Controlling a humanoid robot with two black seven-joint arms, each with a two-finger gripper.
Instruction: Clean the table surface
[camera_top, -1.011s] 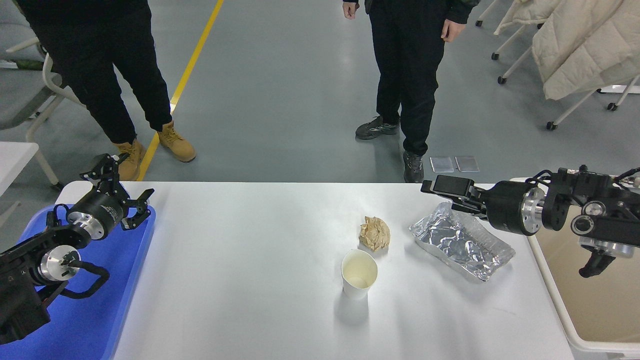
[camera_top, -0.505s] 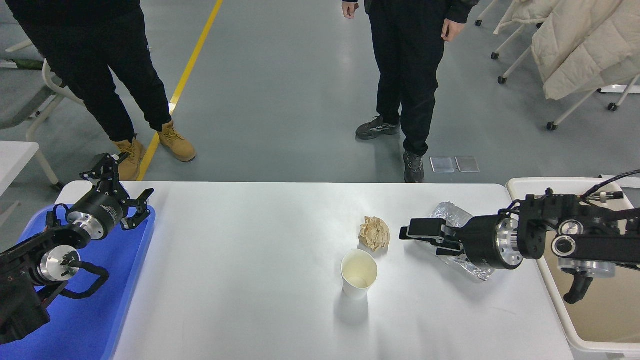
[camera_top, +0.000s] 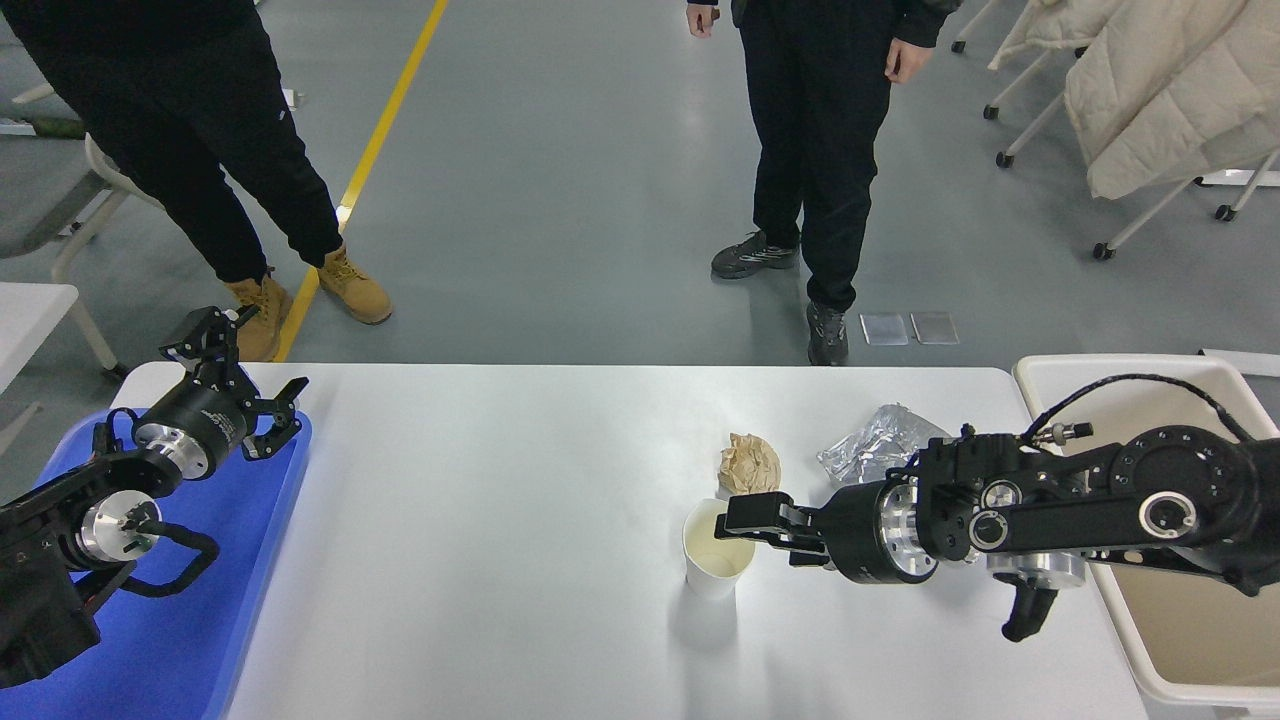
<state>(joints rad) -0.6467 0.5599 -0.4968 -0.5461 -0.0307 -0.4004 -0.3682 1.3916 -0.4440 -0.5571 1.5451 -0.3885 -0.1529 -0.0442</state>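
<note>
The white table surface (camera_top: 500, 580) carries a white paper cup (camera_top: 712, 568), upright near the middle. A crumpled brown paper ball (camera_top: 748, 463) lies just behind the cup. To its right is a crumpled silver foil wrapper (camera_top: 873, 442), partly hidden by my right arm. My right gripper (camera_top: 748, 518) reaches in from the right, open, its tips at the cup's right rim. It holds nothing. My left gripper (camera_top: 245, 365) is parked open at the far left, above the blue tray's far corner.
A blue plastic tray (camera_top: 190, 650) lies along the table's left edge under my left arm. A cream-coloured bin (camera_top: 1045, 372) stands off the table's right end. Two people (camera_top: 815, 150) stand on the floor beyond the far edge. Chairs with pale coats (camera_top: 1160, 90) are at the top right.
My right arm has swung from the far right edge, over the foil wrapper, toward me and left to the cup's rim. The foil is now partly covered. The left arm has not moved.
</note>
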